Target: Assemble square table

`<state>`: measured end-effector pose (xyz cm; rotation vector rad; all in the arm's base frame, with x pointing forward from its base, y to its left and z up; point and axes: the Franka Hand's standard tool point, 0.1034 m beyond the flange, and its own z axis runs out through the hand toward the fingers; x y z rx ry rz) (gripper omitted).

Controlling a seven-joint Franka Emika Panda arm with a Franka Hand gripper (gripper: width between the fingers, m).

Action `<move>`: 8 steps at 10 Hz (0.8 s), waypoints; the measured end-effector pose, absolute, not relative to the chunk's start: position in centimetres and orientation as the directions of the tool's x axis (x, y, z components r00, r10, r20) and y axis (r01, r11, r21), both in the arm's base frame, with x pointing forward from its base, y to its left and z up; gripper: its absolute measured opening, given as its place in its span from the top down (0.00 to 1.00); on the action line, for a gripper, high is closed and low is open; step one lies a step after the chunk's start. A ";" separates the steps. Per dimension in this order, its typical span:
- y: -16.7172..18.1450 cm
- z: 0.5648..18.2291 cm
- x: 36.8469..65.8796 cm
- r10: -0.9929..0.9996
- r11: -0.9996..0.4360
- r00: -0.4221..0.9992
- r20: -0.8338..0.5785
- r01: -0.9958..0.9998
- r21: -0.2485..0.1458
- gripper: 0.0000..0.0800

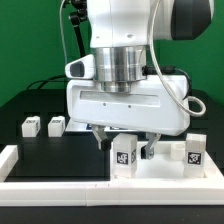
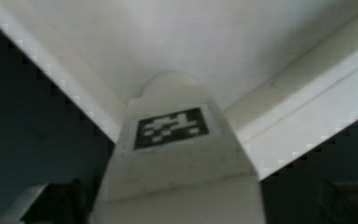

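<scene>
The white square tabletop [image 1: 165, 168] lies at the exterior view's right front; in the wrist view it fills the background [image 2: 140, 40]. A white leg block with a black-and-white tag [image 1: 123, 156] stands upright at its left end, seen close up [image 2: 171, 128] in the wrist view. My gripper [image 1: 125, 143] hangs over this leg, open, one dark finger [image 2: 51, 205] on each side with a gap to the leg. Another tagged leg [image 1: 193, 152] stands at the slab's right. Two more leg blocks [image 1: 30, 127] [image 1: 55, 125] lie on the black table at the left.
A long white border rail [image 1: 60, 188] runs along the front and turns up the exterior view's left side [image 1: 8, 158]. The black table top [image 1: 55, 155] lies between the rail and the loose legs. Cables hang behind the arm.
</scene>
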<state>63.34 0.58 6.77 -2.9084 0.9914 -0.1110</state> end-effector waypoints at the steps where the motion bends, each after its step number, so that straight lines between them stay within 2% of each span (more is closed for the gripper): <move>1: 0.6 6.7 63.3 -0.620 -0.784 0.784 0.046 -0.615 -0.086 0.32; 2: 0.6 6.7 63.3 -0.620 -0.783 0.783 0.046 -0.616 -0.086 0.51; 3: 0.3 6.6 63.2 -0.652 -0.757 0.757 0.041 -0.648 -0.083 0.63; 6: 0.1 6.6 63.1 -0.809 -0.587 0.588 0.021 -0.805 -0.088 0.63; 7: 0.0 6.5 63.0 -0.863 -0.503 0.505 -0.001 -0.860 -0.084 0.63; 8: -0.5 6.6 63.0 -0.931 -0.359 0.362 -0.038 -0.931 -0.070 0.63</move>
